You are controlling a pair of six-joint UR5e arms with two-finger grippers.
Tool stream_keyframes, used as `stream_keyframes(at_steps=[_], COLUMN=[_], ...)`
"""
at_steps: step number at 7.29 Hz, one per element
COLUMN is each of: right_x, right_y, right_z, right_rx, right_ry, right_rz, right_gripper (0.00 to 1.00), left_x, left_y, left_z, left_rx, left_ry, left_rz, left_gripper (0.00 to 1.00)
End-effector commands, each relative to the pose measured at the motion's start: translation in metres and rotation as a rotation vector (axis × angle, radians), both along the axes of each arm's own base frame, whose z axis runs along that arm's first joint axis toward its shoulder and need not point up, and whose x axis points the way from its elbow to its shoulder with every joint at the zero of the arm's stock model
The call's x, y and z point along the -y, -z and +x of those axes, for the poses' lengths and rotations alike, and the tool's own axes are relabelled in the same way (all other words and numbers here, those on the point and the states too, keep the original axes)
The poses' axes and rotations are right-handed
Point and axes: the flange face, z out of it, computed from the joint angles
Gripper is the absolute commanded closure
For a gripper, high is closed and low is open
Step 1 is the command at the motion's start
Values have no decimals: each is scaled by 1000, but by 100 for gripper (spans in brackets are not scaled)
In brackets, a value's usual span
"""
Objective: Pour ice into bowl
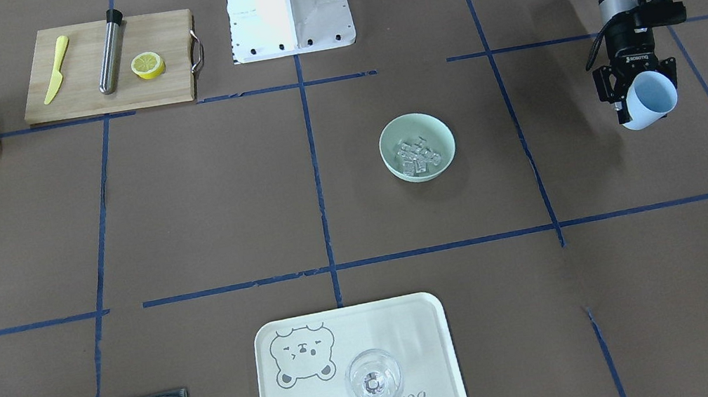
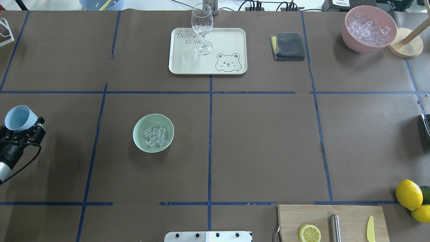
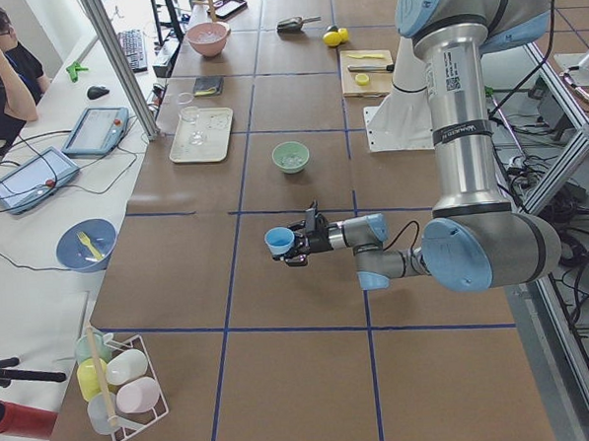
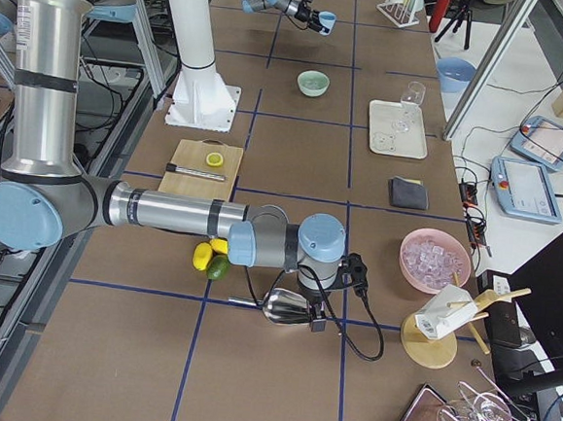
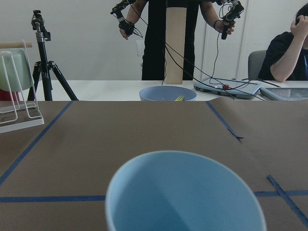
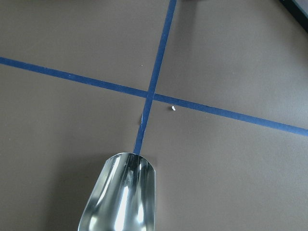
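The pale mint-green bowl stands left of the table's middle, with the ice lying inside it as several clear cubes. It also shows in the front view with the ice. My left gripper is shut on a light blue cup, well to the left of the bowl and above the table. The cup is held roughly upright and looks empty. My right gripper is well above the table's right end, over a metal scoop. Its fingers are hidden.
A cream tray with a wine glass sits at the far middle, with a grey cloth to its right. A pink bowl of ice stands far right. A cutting board and lemons lie near right.
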Motion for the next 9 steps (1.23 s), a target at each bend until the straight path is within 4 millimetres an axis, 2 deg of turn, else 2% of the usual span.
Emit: stream_keyframes(at_steps=[1,3,5,6,7,8,9], right_x=[0,1,1,1,1,1,1], right_y=[0,2,2,2,2,2,2], right_z=[0,1,3,3,3,3,4], right_rx=[0,0,0,-2,-2,-2,-2], right_ry=[0,-3,-6,-6,-6,-6,-8], right_rz=[0,3,3,5,5,5,5], right_gripper=[0,0,0,0,0,0,0], left_x=[3,8,8,8,8,8,8], left_y=[-5,-6,-5,-10,-11,-13,-13], left_z=[14,31,31,32,32,32,31], left_rx=[1,-46,-49,-39,-39,-33,-36], left_ry=[-14,-5,-3,-4,-3,-2,-1], left_rz=[-8,-20,-20,-23,-23,-23,-22], left_gripper=[98,94,80,58,27,0,0])
